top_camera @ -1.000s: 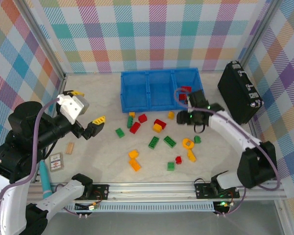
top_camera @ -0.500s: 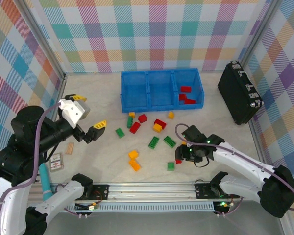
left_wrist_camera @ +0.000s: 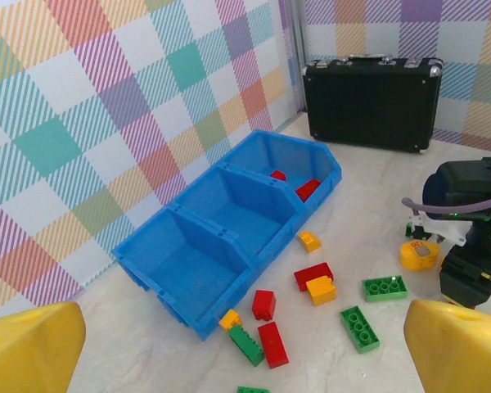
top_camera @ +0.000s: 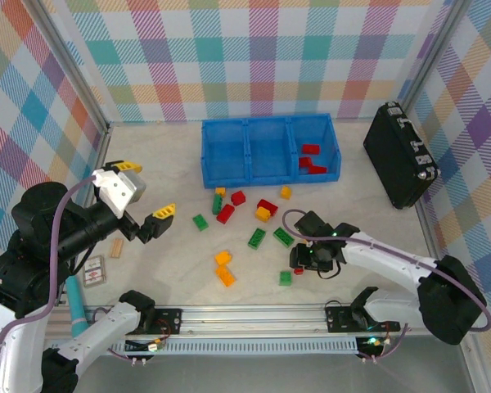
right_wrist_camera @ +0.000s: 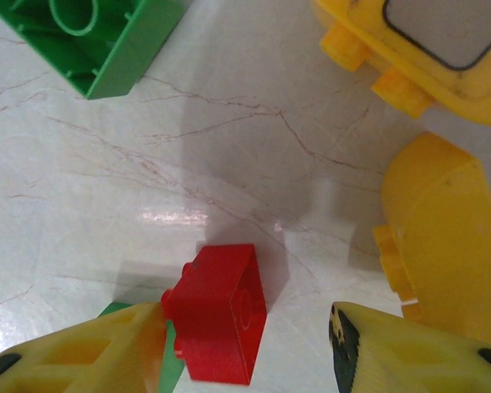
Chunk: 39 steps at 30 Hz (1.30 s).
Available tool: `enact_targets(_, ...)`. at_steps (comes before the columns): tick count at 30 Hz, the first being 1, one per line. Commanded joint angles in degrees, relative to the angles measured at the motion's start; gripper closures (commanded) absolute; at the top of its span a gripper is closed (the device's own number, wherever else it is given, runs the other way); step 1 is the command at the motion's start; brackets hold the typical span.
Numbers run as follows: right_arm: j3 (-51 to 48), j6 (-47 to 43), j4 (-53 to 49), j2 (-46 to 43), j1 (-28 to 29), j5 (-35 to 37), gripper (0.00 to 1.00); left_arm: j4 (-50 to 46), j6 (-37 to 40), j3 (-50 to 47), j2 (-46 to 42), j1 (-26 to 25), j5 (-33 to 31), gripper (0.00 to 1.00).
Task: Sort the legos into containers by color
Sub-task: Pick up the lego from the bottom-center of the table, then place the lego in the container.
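Observation:
The blue tray of containers stands at the back; its right compartment holds red legos, and the two others look bare. Red, green and yellow legos lie scattered in front of it. My right gripper is down at the table, open around a small red brick. Its left finger touches the brick's studs, while the right finger stands apart. My left gripper hangs open and empty, high at the left.
A black hard case leans at the right wall. A wooden block and a printed card lie front left. Yellow pieces and a green brick crowd the red brick.
My right arm came from over the tray's right compartment to the front of the table and dropped around the small red brick, jaws narrowing. The left arm shifted slightly.

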Motion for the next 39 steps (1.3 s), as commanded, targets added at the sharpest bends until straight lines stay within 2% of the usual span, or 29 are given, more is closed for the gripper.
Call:
enact_targets(1, -0.9, 0.2, 2.0, 1.3, 0.5, 0.4, 0.45, 1.3, -0.4, 0.3, 0.1, -0.5, 1.3, 0.0)
enact_targets(9, -1.0, -0.4, 2.8, 4.8, 0.8, -0.2, 0.54, 1.1, -0.3, 0.1, 0.6, -0.5, 0.6, 0.0)
enact_targets(17, -0.4, -0.5, 1.3, 5.2, 0.8, 0.7, 0.72, 1.8, -0.2, -0.6, 0.8, -0.5, 0.1, 0.0)
enact_targets(24, 2.8, -1.2, -1.1, 4.1, 0.2, 2.0, 0.76, 2.7, 0.4, -1.5, 1.5, -0.5, -0.3, 0.0)
enact_targets(27, 8.8, -5.9, -3.9, 4.0, -2.8, 3.3, 0.76, 2.7, 1.0, -1.2, 2.0, -0.5, -0.6, 0.0)
enact_targets(31, 21.1, -17.6, -5.5, 6.2, -10.4, 5.1, 0.75, 3.9, 1.2, -1.7, 1.6, -0.5, -1.6, 0.0)
enact_targets(35, 34.5, -29.4, -3.9, 13.8, -18.5, 7.3, 0.75, 6.7, 2.6, -4.4, -0.5, -0.5, -2.7, 0.0)
enact_targets(39, 45.2, -36.9, 1.5, 23.2, -22.5, 8.9, 0.74, 6.1, 3.3, -4.3, 0.5, -0.5, -5.1, 0.0)
